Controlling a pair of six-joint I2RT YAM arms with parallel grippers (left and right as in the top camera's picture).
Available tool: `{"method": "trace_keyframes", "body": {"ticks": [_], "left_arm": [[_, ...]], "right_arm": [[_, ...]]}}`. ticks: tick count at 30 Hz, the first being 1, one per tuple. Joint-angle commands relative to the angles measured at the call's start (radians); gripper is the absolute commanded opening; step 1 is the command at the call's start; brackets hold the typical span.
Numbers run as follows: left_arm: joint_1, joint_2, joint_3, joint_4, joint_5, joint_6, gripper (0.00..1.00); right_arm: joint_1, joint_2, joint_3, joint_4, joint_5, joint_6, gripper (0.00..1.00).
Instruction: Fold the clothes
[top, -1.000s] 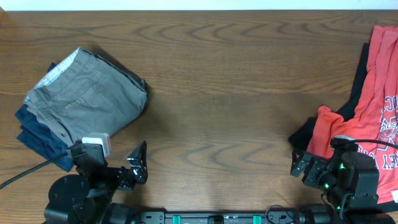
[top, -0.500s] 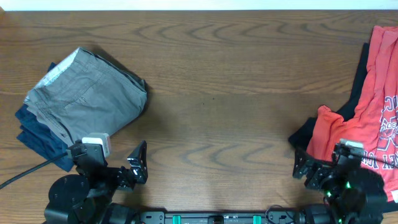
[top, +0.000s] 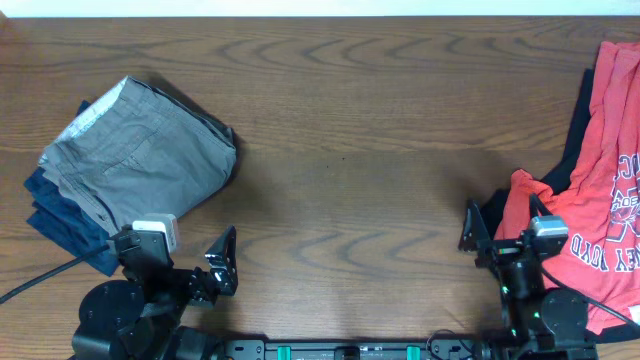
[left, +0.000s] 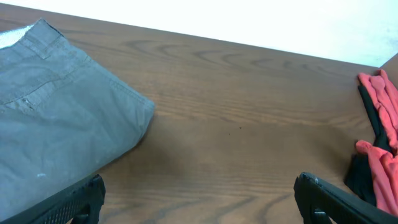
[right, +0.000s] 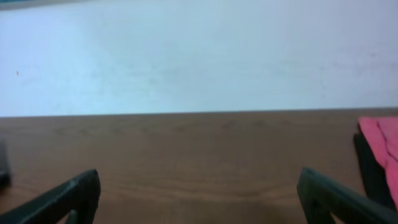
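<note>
The grey shorts (top: 140, 160) lie folded at the table's left, on top of folded dark navy trousers (top: 62, 222). The shorts also show in the left wrist view (left: 56, 130). A red white-printed T-shirt (top: 598, 190) lies crumpled at the right edge over a black garment (top: 490, 213); both show in the left wrist view (left: 378, 124) and the shirt's edge in the right wrist view (right: 380, 137). My left gripper (top: 222, 262) is open and empty near the front edge, right of the shorts. My right gripper (top: 478, 232) is open and empty, beside the black garment.
The brown wooden table (top: 350, 150) runs between the two piles. A black cable (top: 40, 278) trails off the left front. The arm bases stand at the front edge. A pale wall lies beyond the far edge.
My right arm has swung round and moved out away from its base, its gripper now pointing across the table. The left arm and the clothes have not moved.
</note>
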Motion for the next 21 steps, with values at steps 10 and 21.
{"method": "trace_keyframes", "body": {"ticks": [10, 21], "left_arm": [[-0.003, -0.003, -0.005, 0.004, -0.008, -0.009, 0.98], [-0.003, -0.003, -0.005, 0.004, -0.008, -0.009, 0.98]], "right_arm": [[0.008, -0.009, -0.149, 0.054, -0.035, -0.043, 0.99], [0.008, -0.007, -0.149, 0.054, -0.035, -0.043, 0.99]]}}
